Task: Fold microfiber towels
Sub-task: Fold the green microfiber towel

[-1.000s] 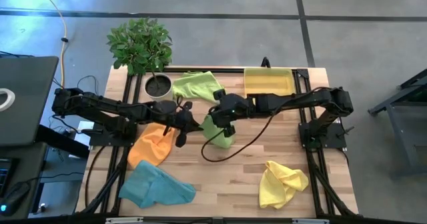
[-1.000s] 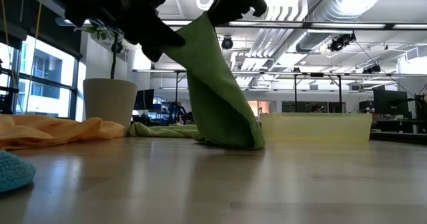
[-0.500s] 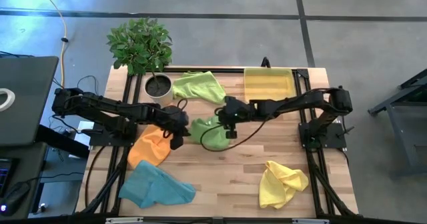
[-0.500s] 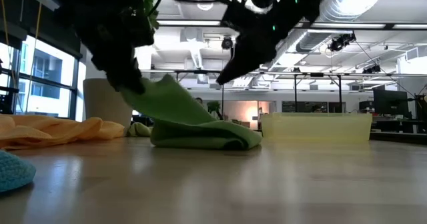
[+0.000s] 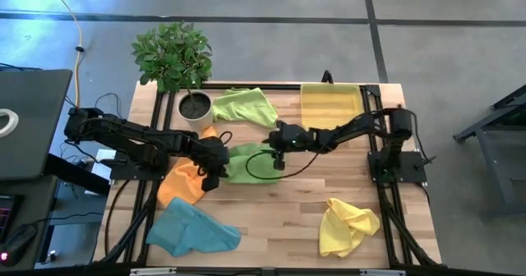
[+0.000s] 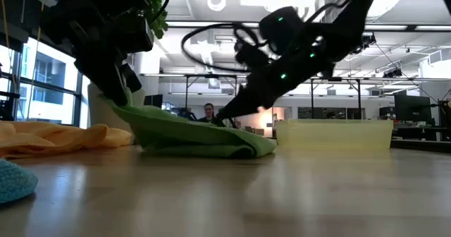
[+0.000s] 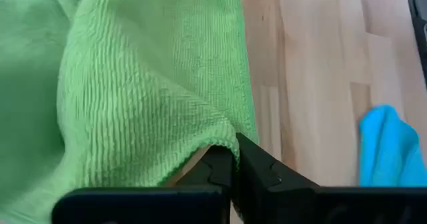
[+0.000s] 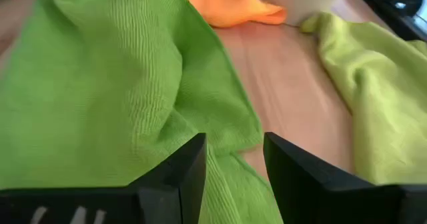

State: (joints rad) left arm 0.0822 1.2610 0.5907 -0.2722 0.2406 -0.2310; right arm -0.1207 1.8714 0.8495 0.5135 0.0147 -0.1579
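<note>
Mid-table: green towel (image 5: pixel 246 163) rumpled, low, left fingers (image 7: pixel 233 159) pinching edge.

Lime green towels (image 5: pixel 246 163) (ribbed weave), orange towel (image 5: pixel 182 180), light blue towel (image 5: pixel 191 231), yellow towel (image 5: pixel 347 224).

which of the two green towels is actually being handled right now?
The darker green towel mid-table: left gripper is shut on its edge, right gripper open over it. The lime towel lies untouched by the plant pot.

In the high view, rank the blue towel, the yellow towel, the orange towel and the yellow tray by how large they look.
1. blue towel, widest spread.
2. yellow towel and yellow tray: too alike to rank.
Unplaced: orange towel; the left gripper and its arm cover part, so its full extent is hidden.
</note>
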